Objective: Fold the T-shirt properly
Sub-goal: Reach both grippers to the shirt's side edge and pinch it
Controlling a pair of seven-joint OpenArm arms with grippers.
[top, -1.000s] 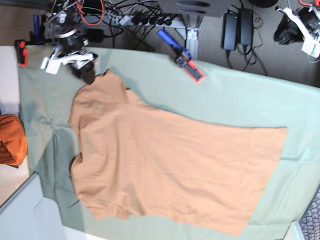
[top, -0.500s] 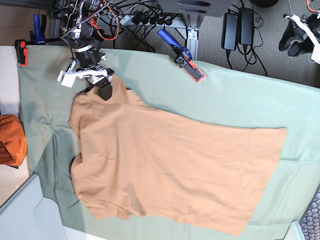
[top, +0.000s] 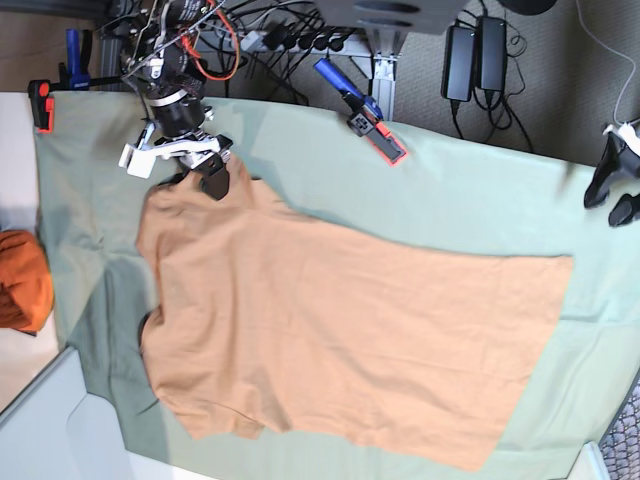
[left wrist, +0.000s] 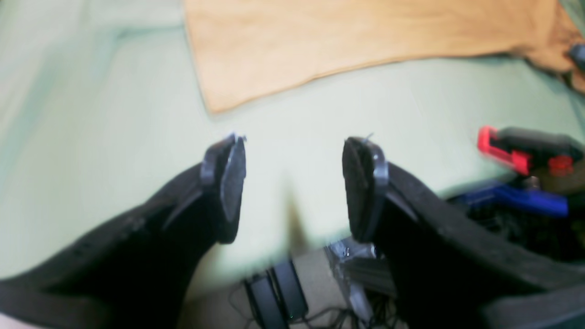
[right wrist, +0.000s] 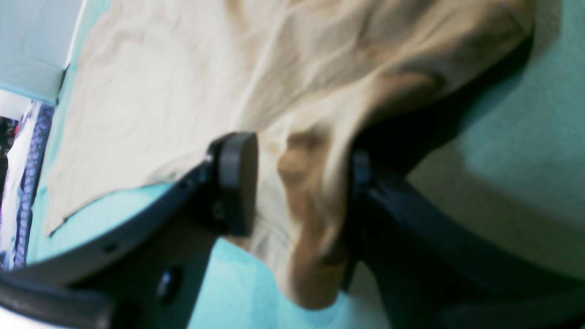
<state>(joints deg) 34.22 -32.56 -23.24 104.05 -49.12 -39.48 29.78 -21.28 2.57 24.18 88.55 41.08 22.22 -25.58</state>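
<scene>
Since a second ago the right pincer (top: 205, 178) has swung from beside the shirt (top: 340, 340) onto its upper sleeve corner, while the left pincer (top: 615, 190) has moved from beyond the sheet's far edge to just past the shirt's hem end. Spread flat on the green sheet (top: 470, 190) covering the surface, the shirt lies with collar and sleeves toward the right arm and hem toward the left one.

From the right wrist view, the right pincer (right wrist: 297, 183) straddles a raised ridge of sleeve cloth with its jaws apart, fabric bunched between them but not yet pinched; probably it is set to close on that corner. Seen from its own wrist camera, the left pincer (left wrist: 292, 183) stands wide open and empty over bare sheet, short of the hem corner (left wrist: 219, 103), likely lining up for a matching grasp so both ends can lift together.
</scene>
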